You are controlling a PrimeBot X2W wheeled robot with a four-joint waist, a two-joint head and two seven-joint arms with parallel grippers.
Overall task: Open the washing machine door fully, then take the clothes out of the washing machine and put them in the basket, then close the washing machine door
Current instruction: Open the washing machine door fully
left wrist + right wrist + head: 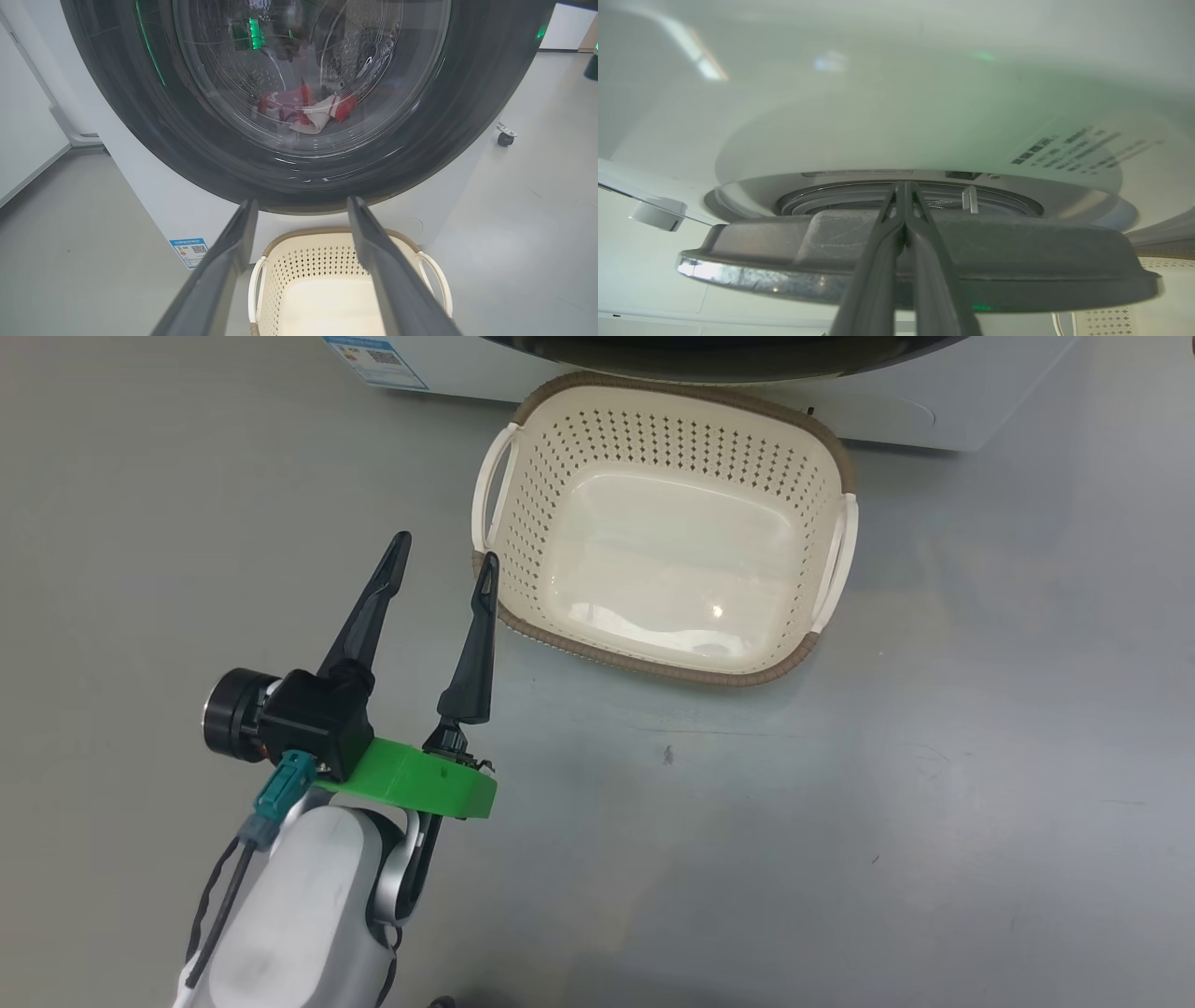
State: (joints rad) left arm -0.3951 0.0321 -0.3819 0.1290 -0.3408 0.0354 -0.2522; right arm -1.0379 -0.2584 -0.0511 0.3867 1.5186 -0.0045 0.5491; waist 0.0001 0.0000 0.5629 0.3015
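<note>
Head view: the left gripper (pixel 445 549) sits at 8 o'clock with its fingers spread wide and nothing between them. Its tips are by the near-left corner of the basket (pixel 672 439), which stands against the washing machine (pixel 887 415) at 12 o'clock.

Left wrist view: between the parted fingers, the washing machine door (pixel 140 116) is at 12 o'clock. Red and white clothes (pixel 303 109) lie behind its glass.

Right wrist view: the right gripper (pixel 903 186) has its fingers pressed together, lying across the door's dark rim. I cannot tell whether they touch it.

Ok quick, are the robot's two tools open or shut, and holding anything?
Left tool: open, holding nothing.
Right tool: shut, holding nothing, tips at the washing machine door edge.
</note>
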